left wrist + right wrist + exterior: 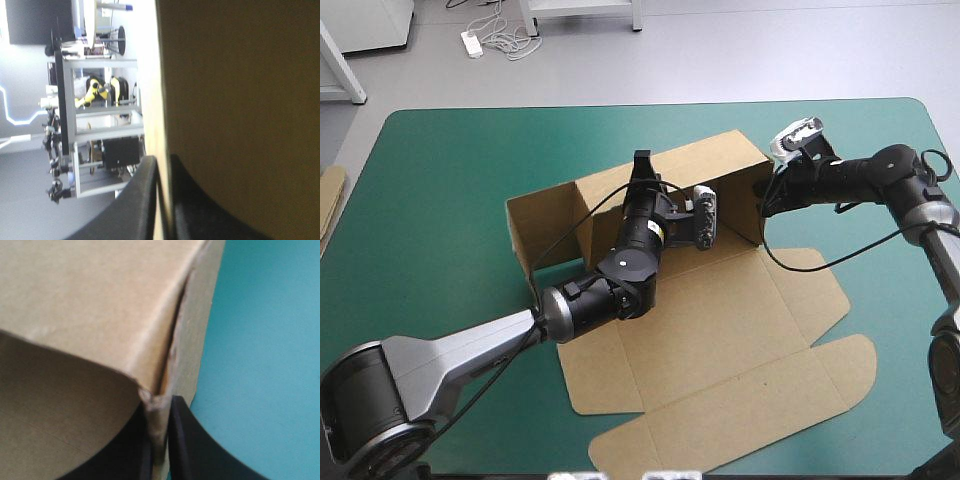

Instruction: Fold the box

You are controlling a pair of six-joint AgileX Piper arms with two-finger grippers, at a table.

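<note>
Both jaws pinch the box (720, 330).

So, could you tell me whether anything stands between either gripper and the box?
Nothing visible does: the left gripper is shut on the box at its raised wall, the right gripper at a corner.

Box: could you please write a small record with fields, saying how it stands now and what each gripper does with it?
box: brown, partly folded, on the table
far wall: raised, upright
near panels: flat on the teal-green cover
left gripper: shut on the far wall's top edge
right gripper: shut on the far wall's right corner
more board: at the table's left edge
</note>
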